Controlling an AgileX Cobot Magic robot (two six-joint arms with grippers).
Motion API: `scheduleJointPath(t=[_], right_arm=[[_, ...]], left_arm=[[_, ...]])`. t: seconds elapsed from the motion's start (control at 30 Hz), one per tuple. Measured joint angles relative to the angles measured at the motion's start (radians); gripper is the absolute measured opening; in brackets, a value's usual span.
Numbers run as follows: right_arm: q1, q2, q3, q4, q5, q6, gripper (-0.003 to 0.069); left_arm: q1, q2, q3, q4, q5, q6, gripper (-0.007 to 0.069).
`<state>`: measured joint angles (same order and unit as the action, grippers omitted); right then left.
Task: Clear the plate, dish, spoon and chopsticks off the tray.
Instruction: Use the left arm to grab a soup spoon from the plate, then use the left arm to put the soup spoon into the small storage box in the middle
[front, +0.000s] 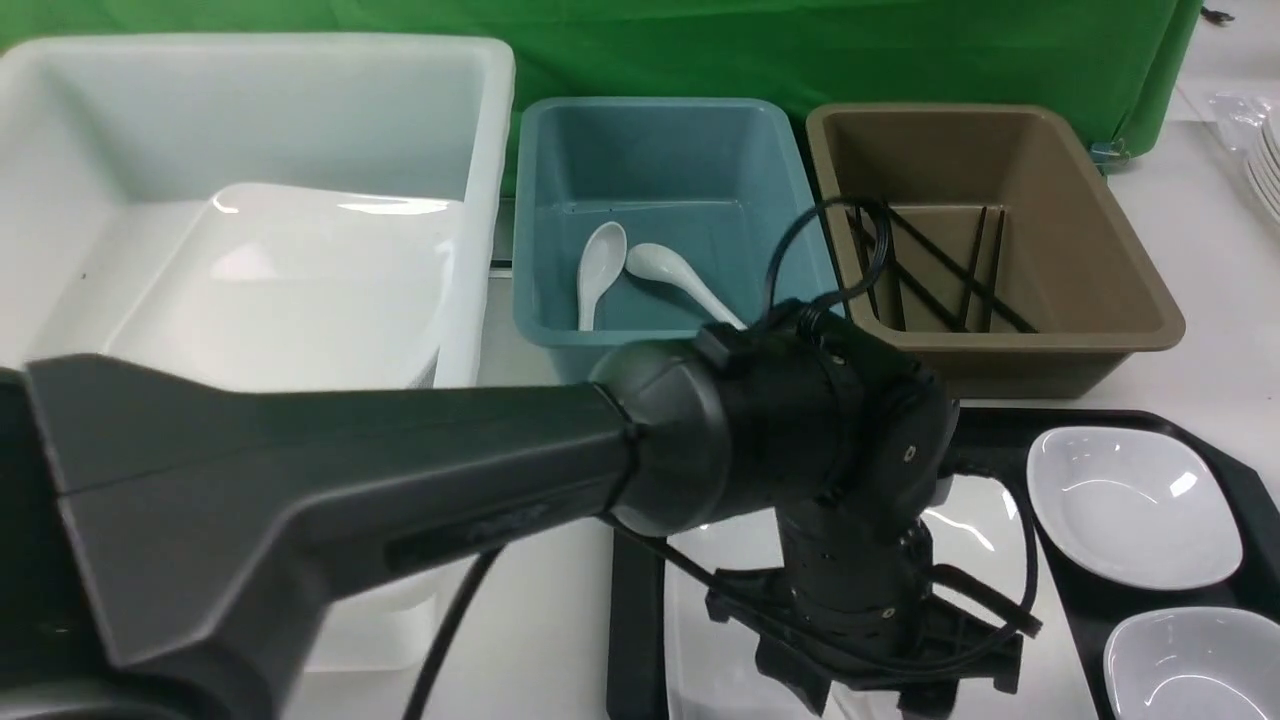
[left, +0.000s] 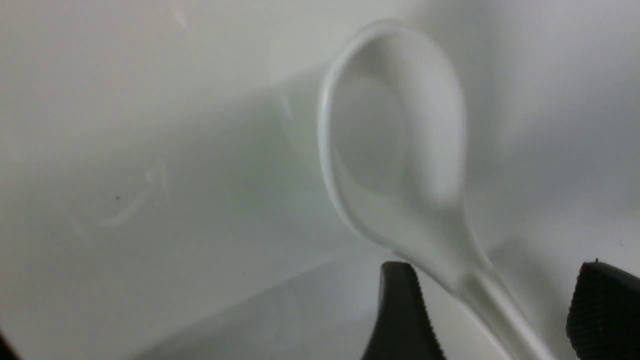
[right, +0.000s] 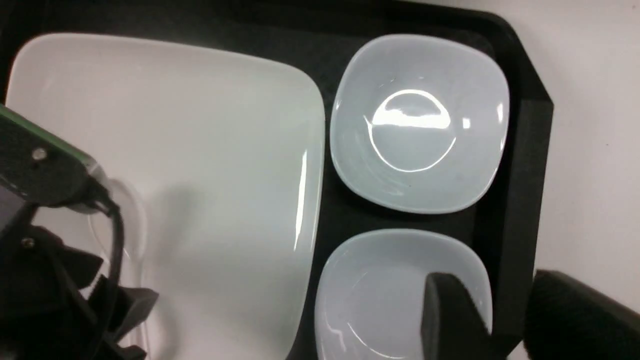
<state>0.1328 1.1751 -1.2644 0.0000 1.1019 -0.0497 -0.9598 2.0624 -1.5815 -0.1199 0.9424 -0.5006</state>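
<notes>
spoon (left: 395, 150) lies bowl-up on the plate (right: 215, 150). its handle runs between the fingers (left: 400, 315) of the left hand (left: 495, 315), which stand spread on either side of it without touching it. the plate fills the 9 o'clock half of the tray (right: 530, 150). on the 3 o'clock side sit two small dishes, the far dish (right: 420, 125) at 12 o'clock of the near dish (right: 380, 290), just apart. the right hand (right: 507, 320) hangs over the near dish's edge and the tray rim, fingers parted, holding nothing. on the bench (front: 1220, 250), at 12 o'clock of the tray, chopsticks (front: 957, 270) lean inside the brown tub (front: 1100, 230). at its 9 o'clock the teal tub (front: 650, 160) holds two more spoons (front: 600, 270).
</notes>
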Motion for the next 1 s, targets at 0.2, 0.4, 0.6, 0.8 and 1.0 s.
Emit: scheduleJointPath(t=[0.2, 0.4, 0.6, 0.8, 1.0], right_arm=[[0.000, -0.019, 0.002, 0.000, -0.009, -0.001, 0.0265], [0.000, -0.019, 0.002, 0.000, -0.012, -0.001, 0.0265], [0.000, -0.019, 0.002, 0.000, -0.012, -0.001, 0.0265], [0.000, -0.019, 0.002, 0.000, -0.011, -0.001, 0.0265], [0.000, -0.019, 0.002, 0.000, -0.009, -0.001, 0.0265]], left_arm=[[0.000, 0.040, -0.001, -0.022, -0.053, -0.005, 0.0425], [0.000, 0.048, -0.002, -0.023, -0.052, -0.008, 0.0227], [0.001, 0.048, -0.006, -0.009, -0.038, 0.000, 0.0105], [0.035, -0.010, -0.023, 0.076, 0.040, 0.051, 0.0105], [0.124, -0.125, -0.143, 0.195, 0.072, 0.091, 0.0105]])
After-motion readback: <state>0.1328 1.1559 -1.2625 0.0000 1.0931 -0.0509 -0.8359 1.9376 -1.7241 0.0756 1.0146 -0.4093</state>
